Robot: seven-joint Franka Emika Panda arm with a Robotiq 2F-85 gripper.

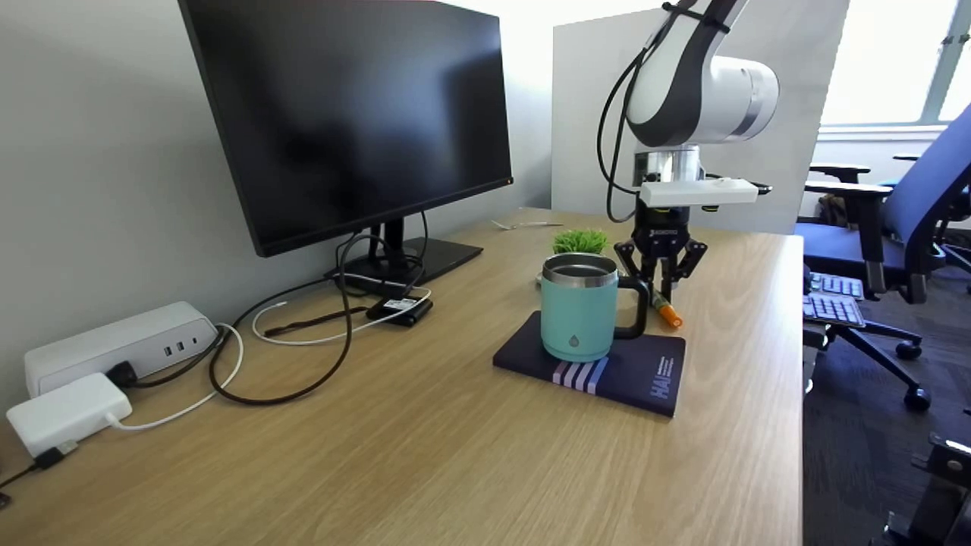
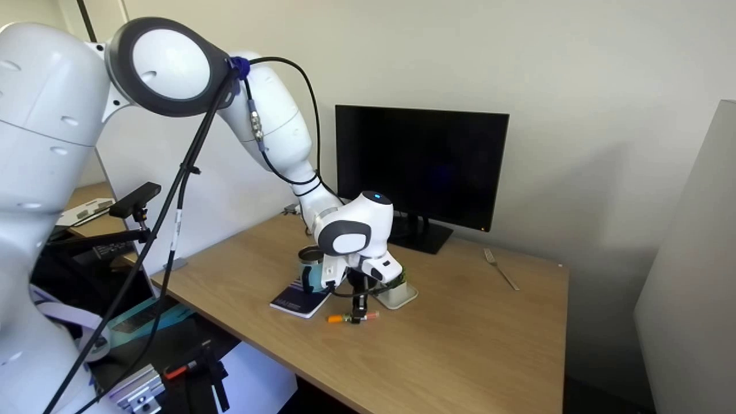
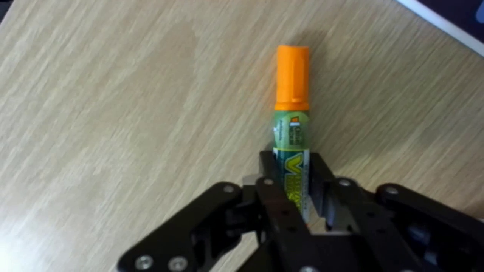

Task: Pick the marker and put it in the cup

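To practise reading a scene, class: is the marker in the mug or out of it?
Out: the marker is between the end effector's fingers in the wrist view; the mug stands apart on the dark book.

Near the pincer [image 3: 292,160], the mug [image 1: 579,318] and potted plant [image 2: 398,292] are obstacles; in an exterior view, the desk [image 2: 460,339] in front of the fork [image 2: 501,269] offers a wide passage.
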